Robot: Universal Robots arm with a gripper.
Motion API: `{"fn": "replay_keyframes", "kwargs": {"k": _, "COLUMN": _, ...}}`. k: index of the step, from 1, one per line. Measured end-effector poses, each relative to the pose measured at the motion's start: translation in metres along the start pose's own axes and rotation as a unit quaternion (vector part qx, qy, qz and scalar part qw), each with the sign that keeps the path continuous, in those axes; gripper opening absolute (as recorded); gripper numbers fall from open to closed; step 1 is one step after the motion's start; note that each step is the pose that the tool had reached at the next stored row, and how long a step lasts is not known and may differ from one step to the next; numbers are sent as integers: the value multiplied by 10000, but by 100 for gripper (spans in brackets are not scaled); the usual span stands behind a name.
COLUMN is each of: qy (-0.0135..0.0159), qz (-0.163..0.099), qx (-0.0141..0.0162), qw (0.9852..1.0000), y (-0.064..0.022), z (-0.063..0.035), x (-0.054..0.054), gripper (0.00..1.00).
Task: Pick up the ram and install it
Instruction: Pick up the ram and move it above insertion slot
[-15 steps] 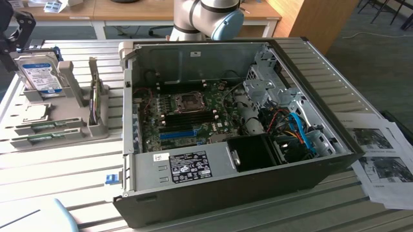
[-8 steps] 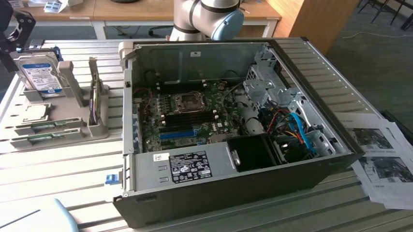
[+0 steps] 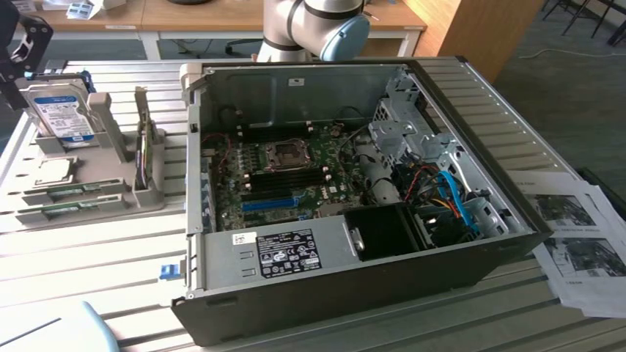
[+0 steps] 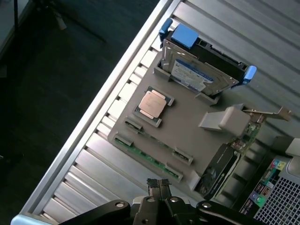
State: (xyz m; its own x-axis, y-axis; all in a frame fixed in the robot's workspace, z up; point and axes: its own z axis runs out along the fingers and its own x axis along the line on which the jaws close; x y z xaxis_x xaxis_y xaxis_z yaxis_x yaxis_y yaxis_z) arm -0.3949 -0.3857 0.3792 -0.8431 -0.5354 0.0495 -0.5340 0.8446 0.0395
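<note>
While its fingers are pressed together on nothing, the end effector hangs above the grey holder, over the edge where the ram lies in its slot. A processor chip and an upright hard drive share the holder. To the exterior view's right of the holder, an open computer case stands on the desk.

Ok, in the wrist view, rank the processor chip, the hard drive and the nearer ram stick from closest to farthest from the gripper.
1. Ram stick, in an edge slot of the tray, just ahead of the shut gripper.
2. Processor chip, lying flat in its recess mid-tray.
3. Hard drive, standing in its holder at the tray's far end.
</note>
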Motion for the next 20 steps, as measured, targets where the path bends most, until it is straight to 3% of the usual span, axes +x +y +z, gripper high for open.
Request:
{"fn": "replay_keyframes", "kwargs": {"k": 5, "qy": 11, "qz": -279, "qx": 14, "qw": 9996, "y": 0, "z": 0, "x": 0, "gripper": 9}}
{"fn": "replay_keyframes", "kwargs": {"k": 11, "qy": 24, "qz": -621, "qx": 31, "qw": 9981, "y": 0, "z": 0, "x": 0, "gripper": 9}}
{"fn": "replay_keyframes", "kwargs": {"k": 16, "qy": 37, "qz": -932, "qx": 46, "qw": 9956, "y": 0, "z": 0, "x": 0, "gripper": 9}}
{"fn": "replay_keyframes", "kwargs": {"k": 20, "qy": 47, "qz": -1196, "qx": 59, "qw": 9928, "y": 0, "z": 0, "x": 0, "gripper": 9}}
